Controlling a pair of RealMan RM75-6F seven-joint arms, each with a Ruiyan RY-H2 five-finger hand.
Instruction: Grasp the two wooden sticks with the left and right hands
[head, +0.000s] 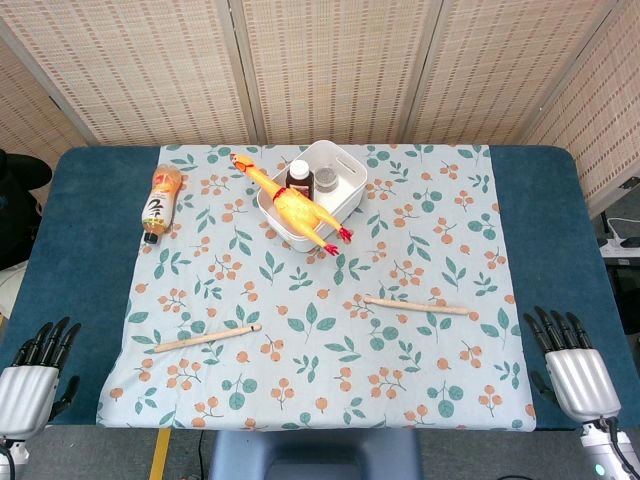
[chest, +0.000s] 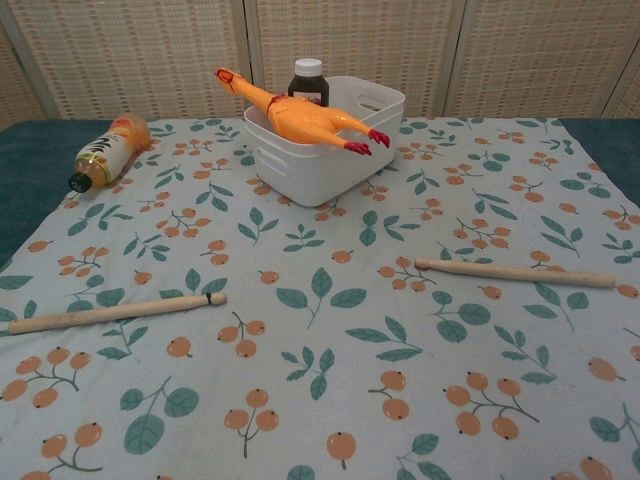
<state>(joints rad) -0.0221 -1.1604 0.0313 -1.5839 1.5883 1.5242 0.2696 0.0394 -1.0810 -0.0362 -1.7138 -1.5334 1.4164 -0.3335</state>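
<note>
Start of task: left hand (head: 30, 385) and right hand (head: 578, 375) hover spread and empty above the table's near corners; left stick (head: 207, 338) and right stick (head: 416, 305) lie ungrasped on the cloth (head: 400, 390)

Bright, even light; soft shadows, sharp focus.

Left stick (head: 207, 338) and right stick (head: 416, 305): bare pale wood, matt, smooth. Tablecloth (head: 300, 400): printed woven cloth, matt, lying flat with faint creases. Table top (head: 60, 250) beneath: dark blue, soft-looking matt covering. Basket (chest: 300, 175): white plastic, smooth, slight sheen. Toy chicken (chest: 300, 115): yellow-orange rubbery plastic, glossy. Brown bottle (chest: 308, 82): dark glossy body, white plastic cap. Drink bottle (chest: 108, 152): clear shiny plastic with printed label. Both hands, left (head: 30, 385) and right (head: 575, 375): silvery satin shells, black matt fingers.
</note>
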